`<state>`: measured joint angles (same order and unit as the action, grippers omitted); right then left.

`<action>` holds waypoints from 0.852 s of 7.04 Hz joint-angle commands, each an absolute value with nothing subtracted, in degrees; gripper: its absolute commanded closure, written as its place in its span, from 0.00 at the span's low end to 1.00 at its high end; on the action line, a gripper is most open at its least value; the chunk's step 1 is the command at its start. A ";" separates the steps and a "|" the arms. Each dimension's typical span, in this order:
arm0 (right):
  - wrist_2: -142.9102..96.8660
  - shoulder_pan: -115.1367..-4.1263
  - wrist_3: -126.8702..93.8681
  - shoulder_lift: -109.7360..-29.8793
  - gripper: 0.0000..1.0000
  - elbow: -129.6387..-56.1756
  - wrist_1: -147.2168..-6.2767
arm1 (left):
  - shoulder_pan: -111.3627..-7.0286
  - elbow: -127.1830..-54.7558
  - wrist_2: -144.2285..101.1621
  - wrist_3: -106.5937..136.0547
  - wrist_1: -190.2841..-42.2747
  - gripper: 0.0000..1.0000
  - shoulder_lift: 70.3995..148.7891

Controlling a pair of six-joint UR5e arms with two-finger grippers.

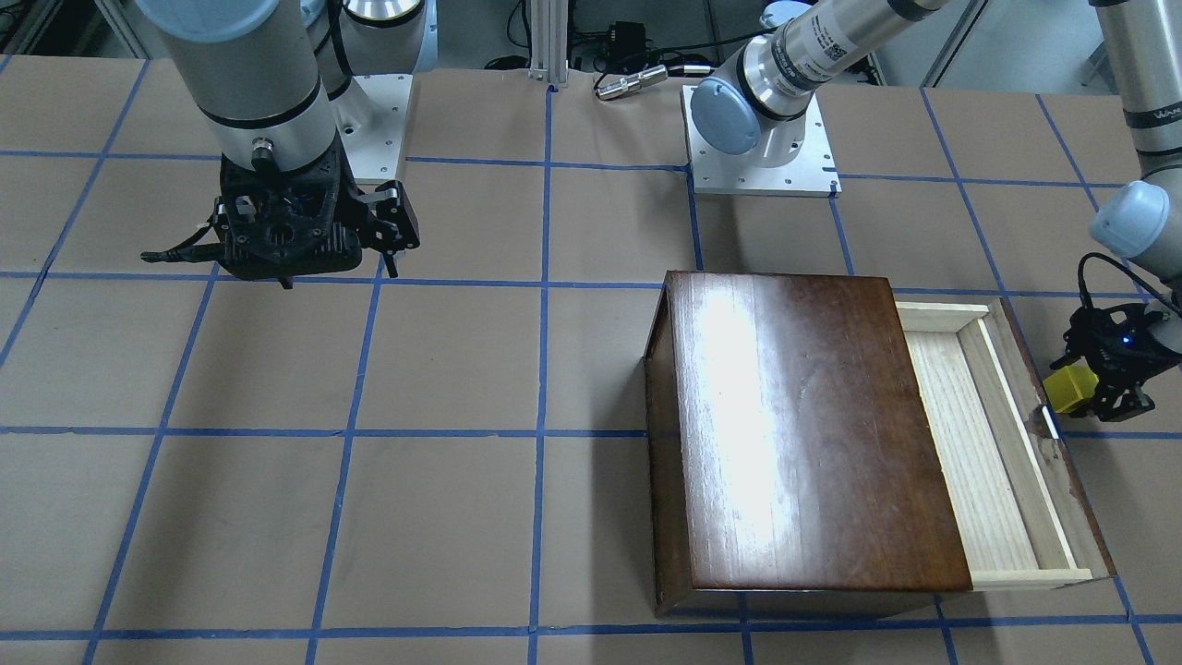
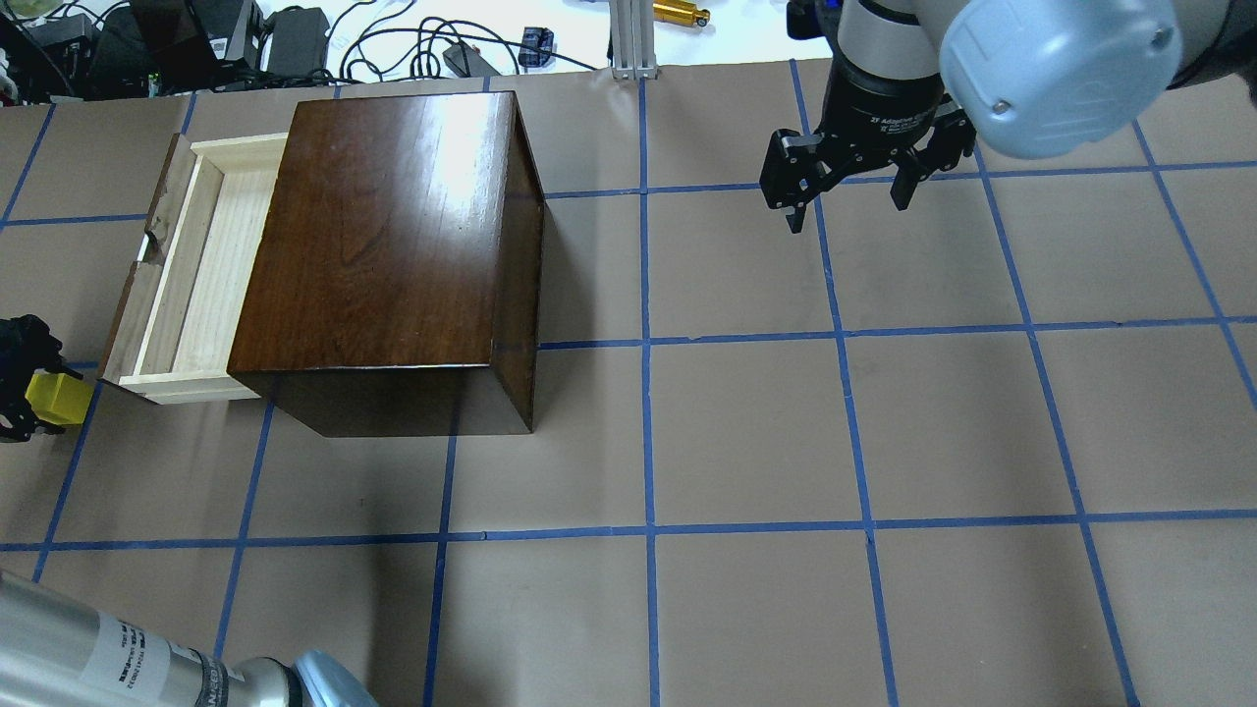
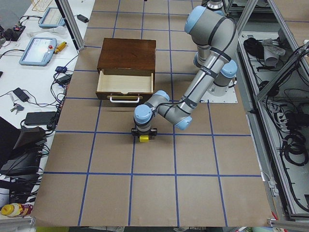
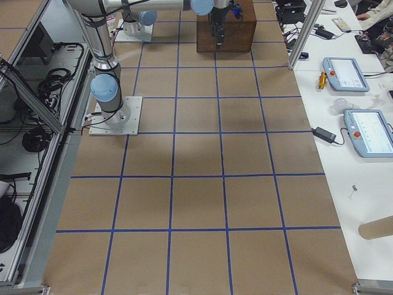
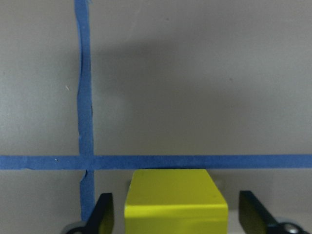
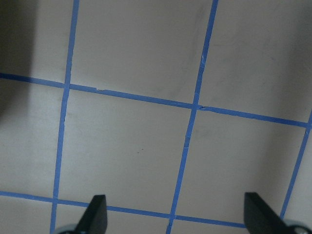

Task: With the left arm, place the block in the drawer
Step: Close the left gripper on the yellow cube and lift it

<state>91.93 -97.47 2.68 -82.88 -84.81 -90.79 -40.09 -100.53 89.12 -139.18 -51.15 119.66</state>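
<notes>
Block [image 2: 59, 401] at left tool [image 2: 29, 385], just beside open drawer [image 2: 159, 295].

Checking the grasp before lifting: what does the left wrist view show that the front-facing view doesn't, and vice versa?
Only the left wrist view: gaps between the block and both fingers of the left pincer, so it is open. Only the front-facing view: the drawer pulled out of the wooden box, near the block, and the right pincer far off. Both: the yellow block between the left pincer's fingers, and blue tape lines.

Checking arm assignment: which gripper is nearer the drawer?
Left. The left gripper straddles the yellow block beside the drawer front; the right gripper hangs far past the wooden box.
</notes>
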 commanded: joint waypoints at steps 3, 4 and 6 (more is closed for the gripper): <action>91.93 -97.47 2.64 -82.88 0.00 -84.81 -90.79 | -39.99 -99.93 89.03 -138.61 -51.85 0.98 117.53; 91.93 -97.47 2.64 -82.88 0.00 -84.81 -90.79 | -40.25 -99.24 89.12 -138.69 -53.86 1.00 115.16; 91.93 -97.47 2.72 -82.88 0.00 -84.81 -90.79 | -40.87 -96.43 88.68 -138.25 -62.89 1.00 108.84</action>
<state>91.93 -97.47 2.65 -82.89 -84.81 -90.79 -40.54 -98.21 88.86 -138.44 -58.03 112.51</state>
